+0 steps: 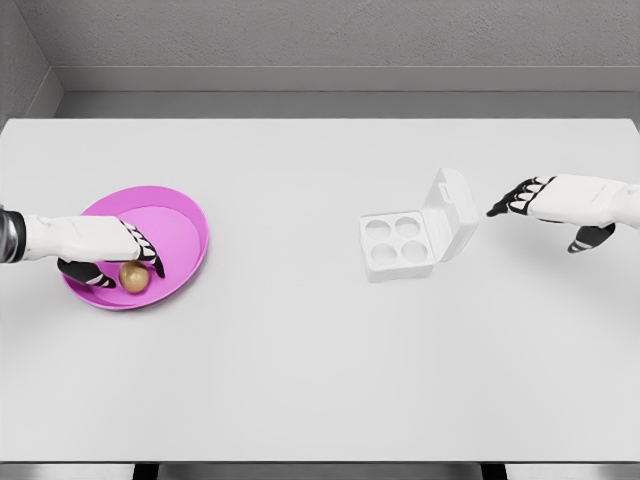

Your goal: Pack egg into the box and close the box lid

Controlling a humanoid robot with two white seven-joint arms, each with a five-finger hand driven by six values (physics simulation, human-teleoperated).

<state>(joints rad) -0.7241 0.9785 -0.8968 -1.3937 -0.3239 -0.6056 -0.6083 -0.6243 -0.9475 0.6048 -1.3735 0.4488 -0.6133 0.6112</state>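
Observation:
A brown egg (pixel 133 277) lies in the pink bowl (pixel 185 225) at the table's left. My left hand (pixel 120 268) hangs right over it, thumb on the egg's left and fingers (pixel 150 258) arched down on its right, not visibly clamped on it. Right of centre stands the white egg box (pixel 395 243), its four cups empty. Its lid (pixel 452 212) is raised and leans back to the right. My right hand (pixel 530 215) hovers just right of the lid, fingers stretched toward it, holding nothing.
The white table (pixel 300 380) reaches the grey back wall, and its front edge runs along the bottom of the view. Bare tabletop lies between the bowl and the box.

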